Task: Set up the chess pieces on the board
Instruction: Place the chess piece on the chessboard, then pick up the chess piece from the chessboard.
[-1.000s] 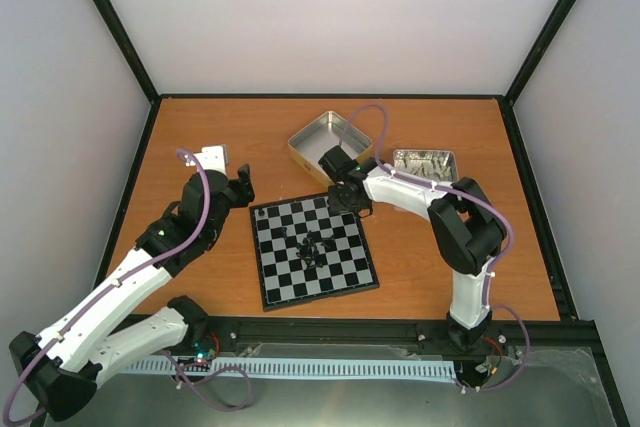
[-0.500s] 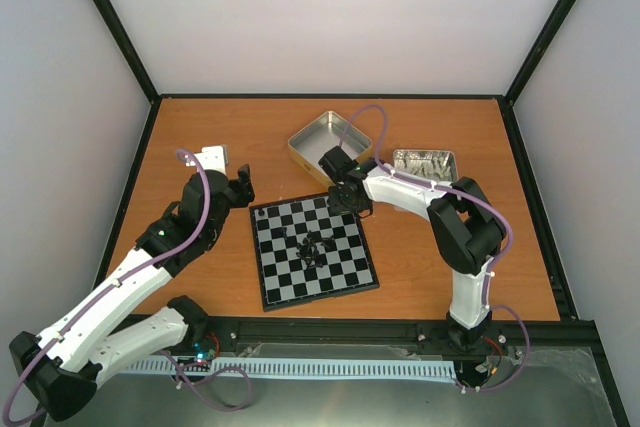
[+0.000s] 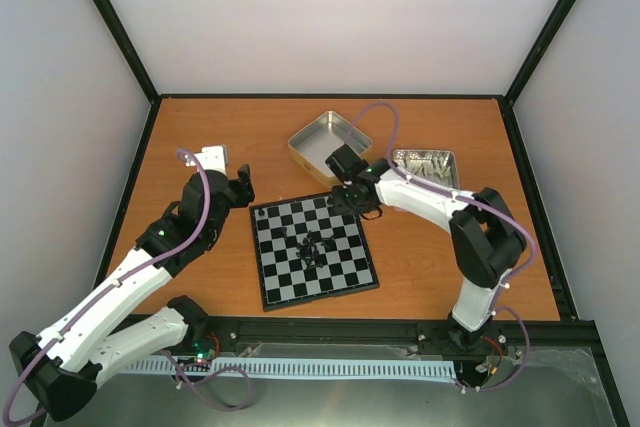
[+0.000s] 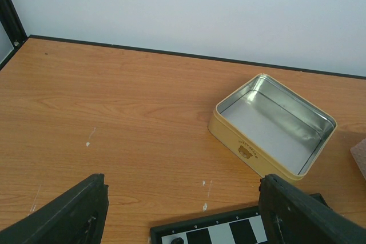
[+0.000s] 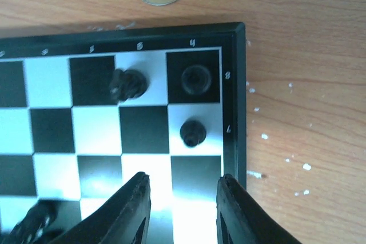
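Shifted rightward, my right gripper (image 5: 183,180) parted, empty, over corner of black-grey checked chessboard (image 5: 143,127), left gripper (image 4: 183,182) spread wide, empty

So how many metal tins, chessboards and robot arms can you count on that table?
Square metal tins: 2 (one empty, one holding pale pieces)
Black and light-grey checked chessboard: 1
White and black robot arms: 2 (left, right)
Total: 5
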`<state>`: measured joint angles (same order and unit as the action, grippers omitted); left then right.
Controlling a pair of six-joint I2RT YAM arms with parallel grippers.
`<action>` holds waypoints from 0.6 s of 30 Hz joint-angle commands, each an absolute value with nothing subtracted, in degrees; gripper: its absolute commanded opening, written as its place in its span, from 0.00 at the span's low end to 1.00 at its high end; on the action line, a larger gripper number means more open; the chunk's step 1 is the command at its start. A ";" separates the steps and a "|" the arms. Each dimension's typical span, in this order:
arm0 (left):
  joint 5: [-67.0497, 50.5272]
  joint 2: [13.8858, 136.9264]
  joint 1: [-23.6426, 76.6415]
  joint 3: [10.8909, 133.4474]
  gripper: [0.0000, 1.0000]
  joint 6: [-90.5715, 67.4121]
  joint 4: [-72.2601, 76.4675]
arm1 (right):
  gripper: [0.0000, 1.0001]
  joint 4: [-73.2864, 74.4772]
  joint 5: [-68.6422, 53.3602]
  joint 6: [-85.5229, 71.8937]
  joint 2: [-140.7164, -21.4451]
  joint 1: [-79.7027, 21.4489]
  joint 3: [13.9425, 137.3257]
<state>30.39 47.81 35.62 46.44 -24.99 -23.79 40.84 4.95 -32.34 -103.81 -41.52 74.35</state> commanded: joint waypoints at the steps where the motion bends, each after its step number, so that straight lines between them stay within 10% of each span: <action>1: 30.50 47.33 35.16 46.71 0.73 -24.45 -22.68 | 0.34 40.01 2.09 -31.88 -97.98 -43.53 70.95; 18: 30.70 46.39 35.16 46.59 0.73 -24.61 -22.98 | 0.33 39.69 -0.52 -35.76 -100.37 -58.02 68.74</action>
<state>30.39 47.24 35.62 46.41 -24.99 -23.79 40.03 -0.91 -34.59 -98.28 -57.14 68.55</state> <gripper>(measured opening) 0.734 0.334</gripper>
